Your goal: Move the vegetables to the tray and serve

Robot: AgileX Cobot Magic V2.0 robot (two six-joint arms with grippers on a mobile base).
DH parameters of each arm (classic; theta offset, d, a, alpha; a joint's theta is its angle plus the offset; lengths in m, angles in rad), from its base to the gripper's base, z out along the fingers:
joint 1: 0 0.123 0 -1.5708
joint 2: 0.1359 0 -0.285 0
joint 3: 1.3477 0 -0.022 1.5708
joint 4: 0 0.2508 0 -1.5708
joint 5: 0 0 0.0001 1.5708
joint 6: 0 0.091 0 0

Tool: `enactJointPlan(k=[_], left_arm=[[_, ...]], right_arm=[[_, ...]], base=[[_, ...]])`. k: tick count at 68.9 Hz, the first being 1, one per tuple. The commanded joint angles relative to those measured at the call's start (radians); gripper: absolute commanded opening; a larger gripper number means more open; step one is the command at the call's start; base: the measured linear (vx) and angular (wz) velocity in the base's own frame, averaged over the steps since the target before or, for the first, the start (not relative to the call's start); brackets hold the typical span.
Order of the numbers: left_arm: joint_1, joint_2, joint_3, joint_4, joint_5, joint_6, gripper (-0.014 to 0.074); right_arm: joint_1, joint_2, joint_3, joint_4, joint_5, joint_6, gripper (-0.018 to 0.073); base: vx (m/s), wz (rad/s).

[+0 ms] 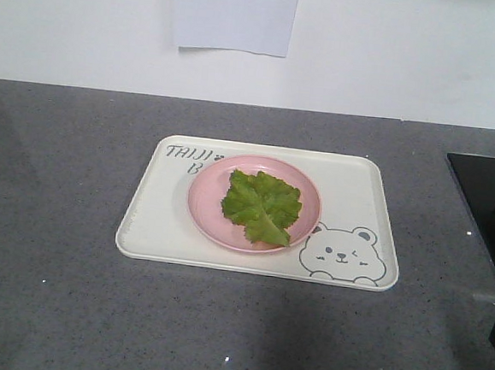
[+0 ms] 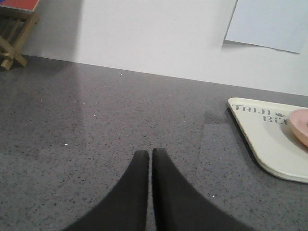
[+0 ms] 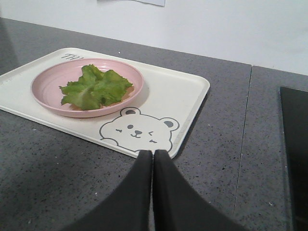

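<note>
The lettuce (image 1: 261, 207) lay on the pink plate (image 1: 207, 206), and the plate stood on the cream tray (image 1: 154, 229) at the centre of the front view, on the grey counter (image 1: 49, 307). The tray's long axis ran left to right across that frame, with the bear drawing (image 1: 341, 254) at its lower right corner.

In the right wrist view, the right gripper (image 3: 153, 153) sat at bottom centre with its fingers pressed together, holding nothing. The near edge of the tray (image 3: 192, 110) lay just beyond the fingertips, and the lettuce (image 3: 95, 87) sat up and to the left of them on the plate (image 3: 45, 91).

In the left wrist view, the left gripper (image 2: 150, 152) was likewise pressed together and empty at bottom centre. Only a corner of the tray (image 2: 269, 144) showed at the right edge of that frame, well apart from the tips, with a sliver of the plate (image 2: 301, 126) and no lettuce in view.

Judgement: the right arm was the nearer one. With the lettuce already on the tray, the serving step would probably turn on gripping the tray rim, and either gripper would need to spread first.
</note>
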Motion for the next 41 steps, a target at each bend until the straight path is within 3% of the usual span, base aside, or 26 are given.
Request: enactJointPlan(k=[1, 19, 33, 41], left_arm=[[-0.001, -0.015, 0.025, -0.008, -0.071, -0.01, -0.0006], [-0.001, -0.015, 0.025, -0.008, -0.071, -0.01, -0.0006], [-0.001, -0.015, 0.025, -0.008, -0.071, -0.01, -0.0006], [-0.001, -0.015, 0.025, -0.008, -0.071, -0.01, -0.0006]], right_arm=[[-0.001, 0.008, -0.027, 0.01, -0.071, 0.003, -0.0006], [-0.001, 0.008, -0.027, 0.005, -0.074, 0.003, -0.0006], [-0.001, -0.022, -0.004, -0.159, -0.092, 0.003, -0.0006], [-0.003, -0.084, 0.105, -0.196, -0.229, 0.064, -0.0006]], base=[[0.0, 0.0], [0.0, 0.0], [0.0, 0.0], [0.0, 0.0]])
